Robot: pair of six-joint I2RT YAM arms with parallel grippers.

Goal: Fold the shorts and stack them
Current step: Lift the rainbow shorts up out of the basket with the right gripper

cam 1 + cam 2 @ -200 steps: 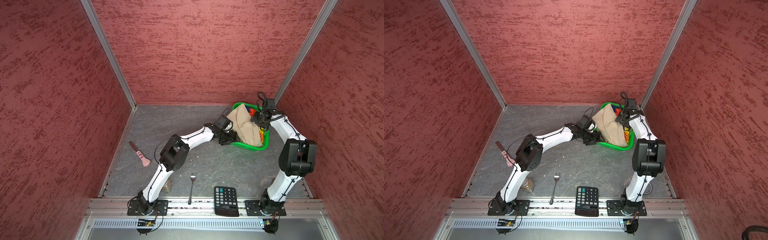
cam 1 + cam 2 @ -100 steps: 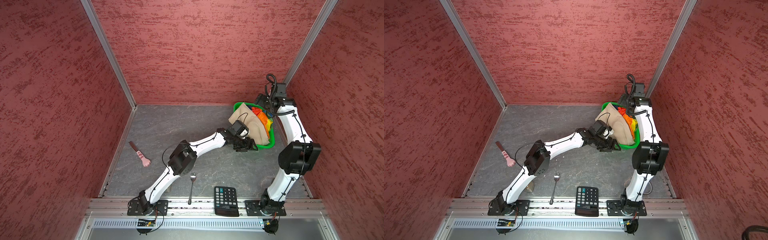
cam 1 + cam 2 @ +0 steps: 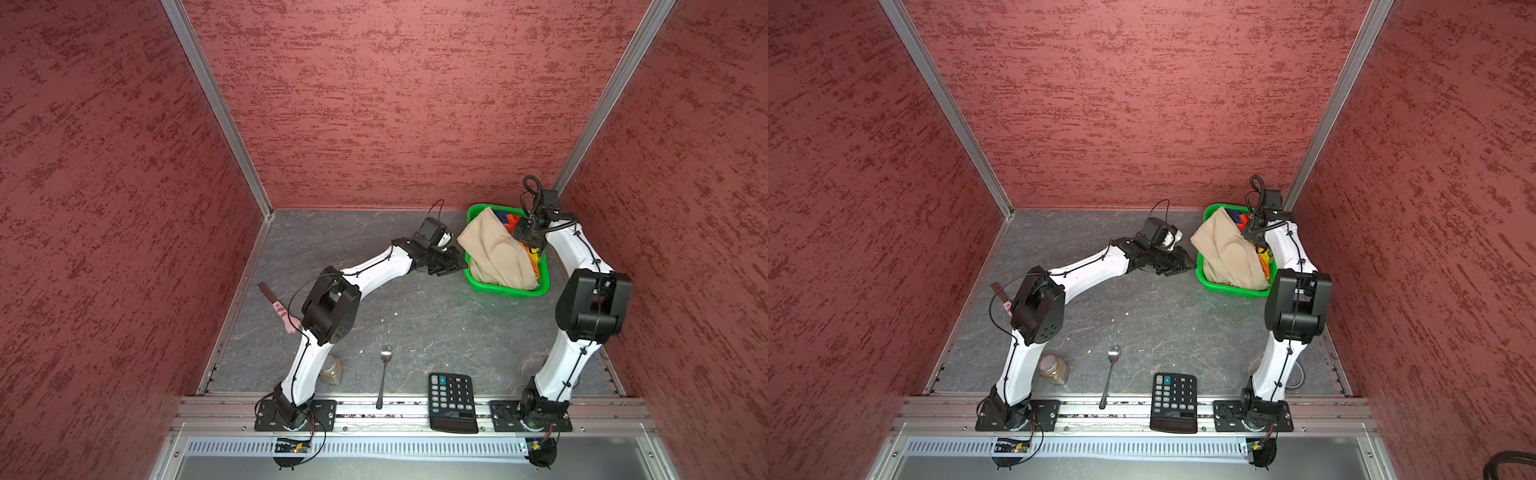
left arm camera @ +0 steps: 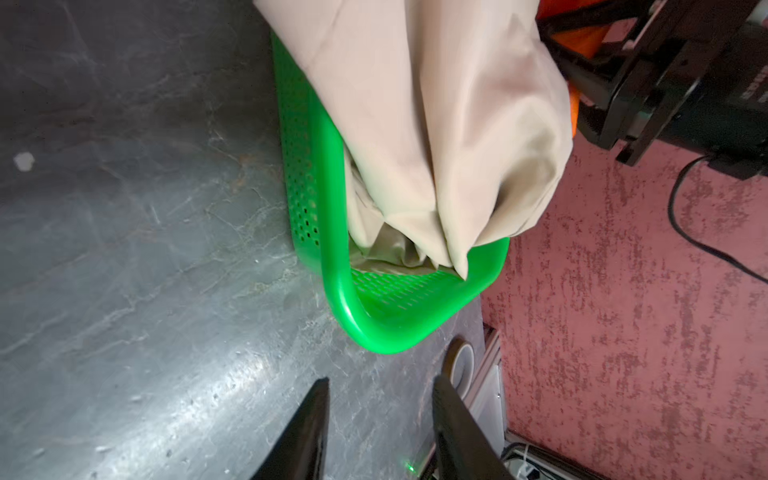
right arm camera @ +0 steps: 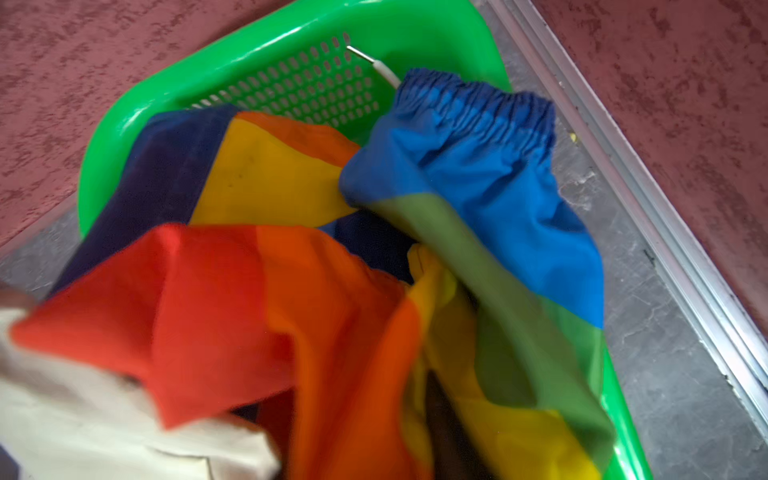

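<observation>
Both shorts in green basket (image 3: 505, 291).
We see the left fingers (image 4: 307, 432) open and empty beside it; the right fingers (image 3: 532, 243) closing on the rainbow shorts (image 5: 232, 307), beige shorts (image 3: 494, 253) alongside.

The beige shorts (image 3: 494, 253) are plain; the striped shorts (image 5: 291, 291) run red, orange, yellow, green, blue and navy. The basket (image 3: 507, 291) is bright green, dotted with holes. The table (image 3: 415, 316) is dark grey with pale marbled veins, the walls (image 3: 395, 104) mottled brick red.
</observation>
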